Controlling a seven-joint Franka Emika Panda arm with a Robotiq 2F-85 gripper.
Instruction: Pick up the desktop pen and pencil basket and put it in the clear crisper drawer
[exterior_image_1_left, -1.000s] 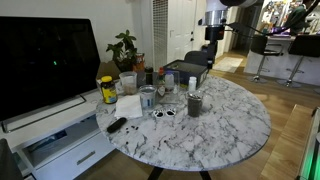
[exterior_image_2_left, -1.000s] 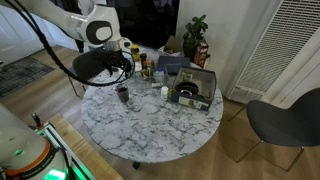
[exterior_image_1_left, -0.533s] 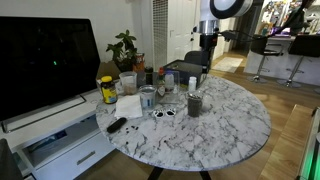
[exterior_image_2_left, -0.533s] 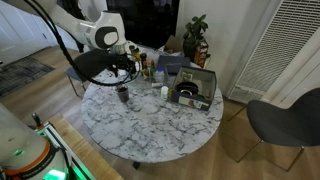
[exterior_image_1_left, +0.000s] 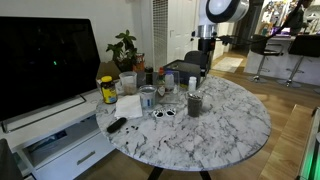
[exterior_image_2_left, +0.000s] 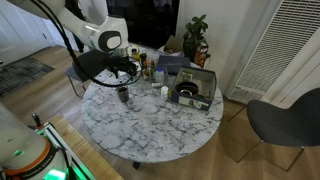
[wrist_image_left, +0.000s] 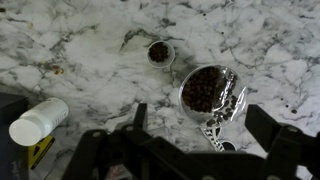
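We note the hand (wrist_image_left: 196, 114) hovering, fingers spread apart, above the desktop pen and pencil basket, which stands upright on the marble worktop (wrist_image_left: 90, 40), apparently lined up for a top-down grasp, the clear crisper drawer (exterior_image_2_left: 196, 88) waiting apart across the worktop.

Your hand (wrist_image_left: 195, 115) hangs over the cup (exterior_image_2_left: 123, 93) with its fingers spread and only open air between. Bare marble rings the cup, except for a small pot (wrist_image_left: 158, 52) just beyond it and a white bottle (wrist_image_left: 38, 120) standing well aside. The desk (exterior_image_1_left: 230, 125) is bare across its wide side. A dark round thing (exterior_image_2_left: 186, 95) sits inside the bin (exterior_image_2_left: 208, 80). Bottles (exterior_image_2_left: 148, 68) crowd the edge near the plant (exterior_image_2_left: 195, 28).
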